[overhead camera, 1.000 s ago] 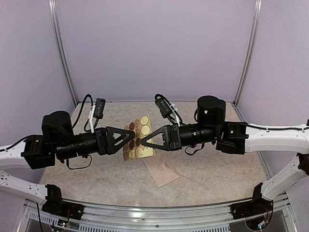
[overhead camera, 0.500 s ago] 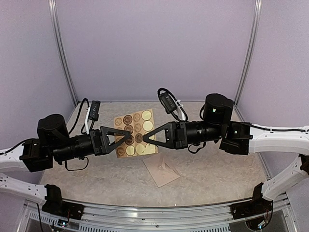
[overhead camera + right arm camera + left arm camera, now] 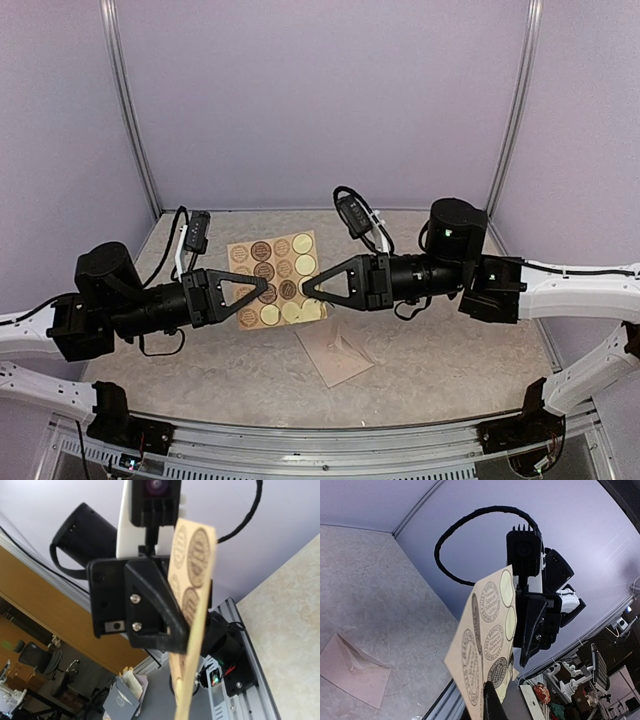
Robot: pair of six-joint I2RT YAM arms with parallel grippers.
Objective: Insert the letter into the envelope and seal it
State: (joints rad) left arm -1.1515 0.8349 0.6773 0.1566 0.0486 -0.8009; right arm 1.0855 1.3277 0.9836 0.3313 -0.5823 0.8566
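The sheet of round stickers (image 3: 272, 281) hangs in the air between my two grippers, above the table. My left gripper (image 3: 262, 289) is shut on its left edge; in the left wrist view my own dark finger (image 3: 489, 705) presses on the sticker sheet (image 3: 487, 640). My right gripper (image 3: 306, 290) has its tip at the sheet's right edge (image 3: 525, 658); the jaws are slightly open. The pale pinkish envelope (image 3: 338, 355) lies flat on the table below, also in the left wrist view (image 3: 355, 670). The letter is out of view.
The beige table (image 3: 460, 360) is boxed in by lilac walls with metal posts (image 3: 515, 110). An aluminium rail (image 3: 330, 440) runs along the near edge. The right wrist view looks along the sheet's edge (image 3: 192, 605) at the left gripper (image 3: 175, 630).
My left gripper, open a moment ago, has shut on the sticker sheet's left edge. The sheet and both grippers have drifted a little, and the right arm has drawn slightly to the right.
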